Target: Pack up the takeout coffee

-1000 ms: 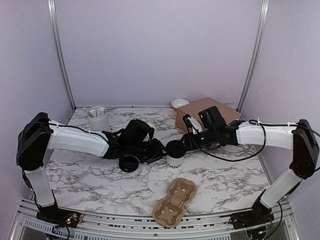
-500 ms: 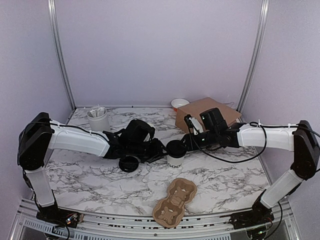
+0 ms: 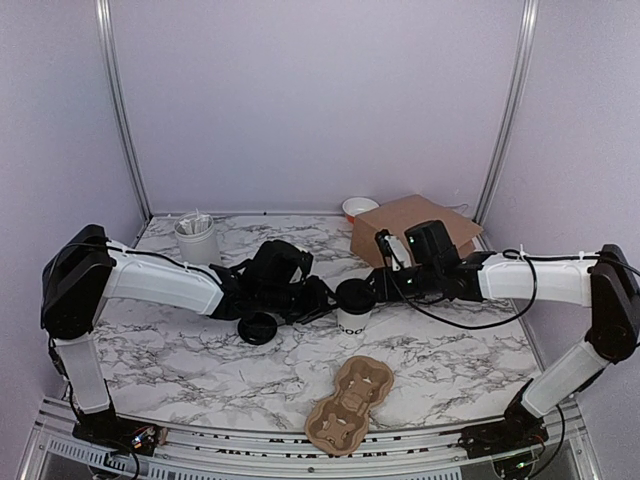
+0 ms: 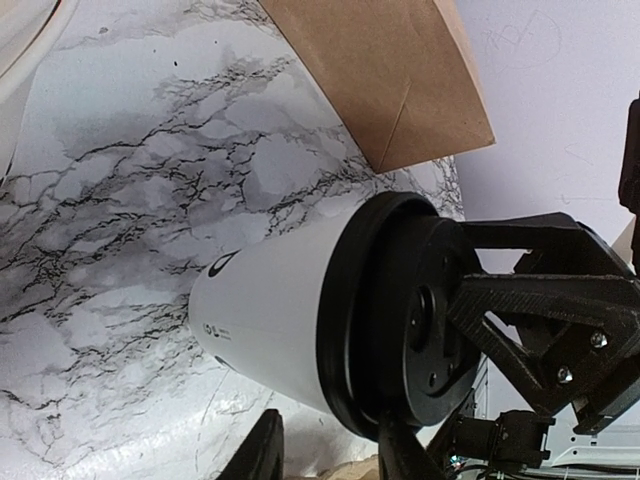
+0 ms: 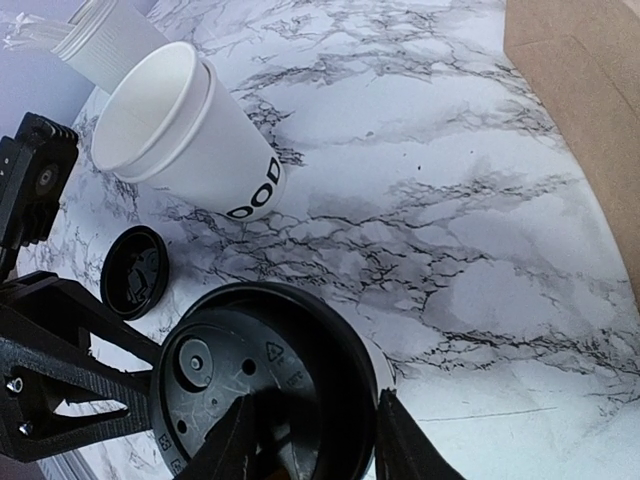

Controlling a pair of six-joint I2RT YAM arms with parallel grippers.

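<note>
As both arms stretch low and inward to the takeout coffee (image 3: 351,308), we cannot tell whether the left gripper (image 4: 332,455) or the right gripper (image 5: 315,445) clamps it.

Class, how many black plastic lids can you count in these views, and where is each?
2. One black lid caps the lettered cup at mid-table; a loose lid lies flat on the marble table to its left. The arms may hide others.
</note>
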